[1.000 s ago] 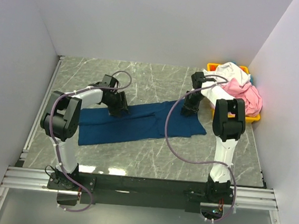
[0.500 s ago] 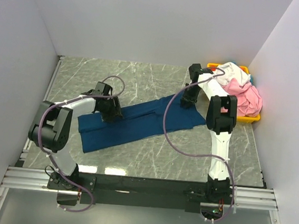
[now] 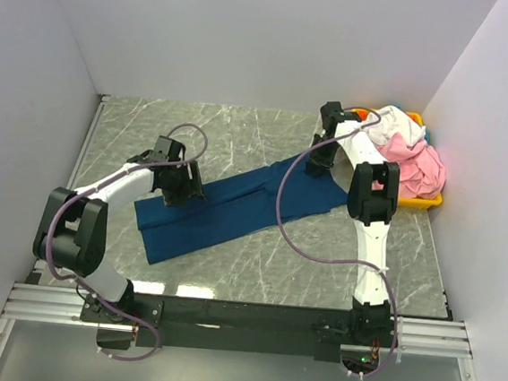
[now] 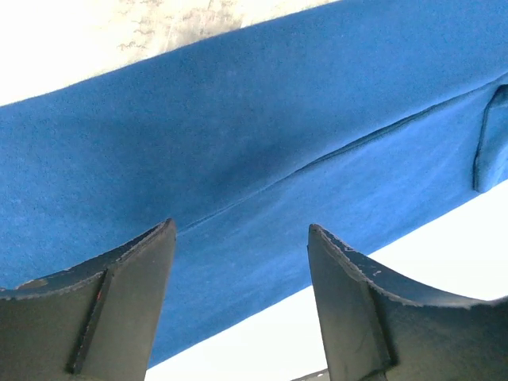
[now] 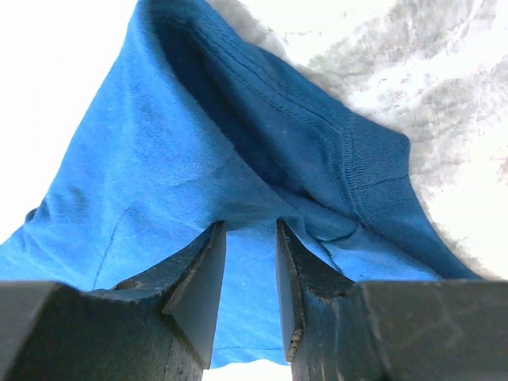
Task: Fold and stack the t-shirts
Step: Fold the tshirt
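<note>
Grey, white-veined marble-pattern tabletop (image 3: 241, 135), closed in on three sides by plain white panels: back wall (image 3: 251, 37), left wall (image 3: 17, 132), right wall (image 3: 498, 178). Bordered at the near edge by an aluminium rail frame (image 3: 241, 320) and along the left edge by a slimmer metal strip (image 3: 69, 191). Holds a yellow bin (image 3: 433, 201) in the far right corner, close to the right wall. Lit evenly, with a soft bright glare (image 3: 195, 290) on the near part of the tabletop.

No text, label, brand mark or number can be read in any of the three views. The blue t-shirt (image 3: 234, 208), spread across the marble desk (image 3: 241, 135), shows only plain cloth.
</note>
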Available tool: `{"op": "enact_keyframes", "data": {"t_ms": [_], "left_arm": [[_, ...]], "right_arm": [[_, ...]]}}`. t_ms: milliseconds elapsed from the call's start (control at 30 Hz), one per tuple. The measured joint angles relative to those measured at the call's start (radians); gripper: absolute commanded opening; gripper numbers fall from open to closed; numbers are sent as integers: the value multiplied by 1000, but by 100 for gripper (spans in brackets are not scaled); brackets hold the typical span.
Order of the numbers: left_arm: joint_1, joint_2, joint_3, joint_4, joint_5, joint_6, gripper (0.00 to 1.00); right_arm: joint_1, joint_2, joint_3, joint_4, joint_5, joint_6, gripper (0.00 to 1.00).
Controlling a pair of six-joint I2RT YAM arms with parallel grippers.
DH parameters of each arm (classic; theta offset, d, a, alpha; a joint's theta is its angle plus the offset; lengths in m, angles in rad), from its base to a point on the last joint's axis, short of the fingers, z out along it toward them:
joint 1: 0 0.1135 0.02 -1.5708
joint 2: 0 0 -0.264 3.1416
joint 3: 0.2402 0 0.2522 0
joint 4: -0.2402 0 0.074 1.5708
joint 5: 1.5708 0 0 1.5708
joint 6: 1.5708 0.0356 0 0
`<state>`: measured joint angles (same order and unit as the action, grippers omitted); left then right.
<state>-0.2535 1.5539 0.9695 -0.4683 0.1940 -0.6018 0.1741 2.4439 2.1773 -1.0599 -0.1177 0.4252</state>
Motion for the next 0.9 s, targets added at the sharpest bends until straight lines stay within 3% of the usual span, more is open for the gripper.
{"op": "enact_keyframes", "data": {"t_ms": [167, 500, 667, 900], "left_arm": [[2, 42, -2, 16, 36, 18, 74], [2, 64, -52, 51, 74, 32, 74], [3, 58, -74, 80, 85, 32, 75], [5, 28, -122, 130, 99, 14, 75]], "right_arm": [[0, -57, -47, 30, -5, -1, 39], [0, -398, -434, 92, -1, 1, 39], [0, -378, -535, 106, 3, 2, 36], [0, -278, -496, 108, 20, 0, 34]]}}
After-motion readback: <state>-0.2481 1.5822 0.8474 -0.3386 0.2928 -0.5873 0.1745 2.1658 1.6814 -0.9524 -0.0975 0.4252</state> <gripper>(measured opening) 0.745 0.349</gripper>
